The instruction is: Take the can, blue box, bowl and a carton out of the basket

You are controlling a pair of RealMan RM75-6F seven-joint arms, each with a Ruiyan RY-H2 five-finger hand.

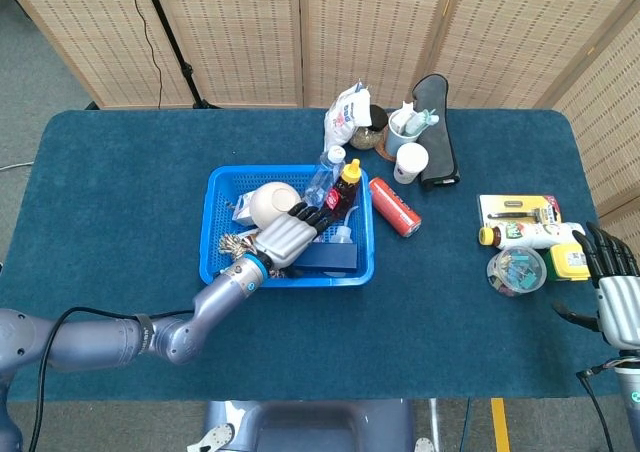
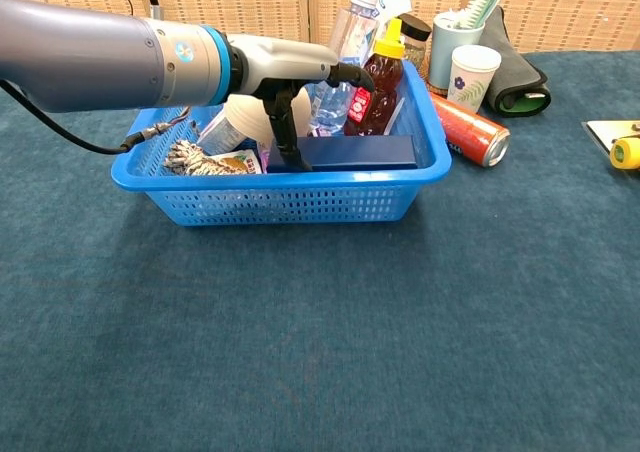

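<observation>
Head view is showing your right hand (image 1: 612, 282) waiting empty with fingers apart at the table's right edge, out of the chest camera's sight. Your left hand (image 2: 295, 72) is reaching over the basket (image 2: 280, 197), fingers spread above the blue box (image 2: 345, 152), thumb pointing down beside it, gripping nothing. The basket is holding the box, bowl (image 1: 270, 200), bottles and rope; the can (image 1: 395, 206) is lying outside, just right of it.

Woven folding screens (image 1: 360, 32) stand behind the blue-carpeted table (image 1: 120, 192).
</observation>
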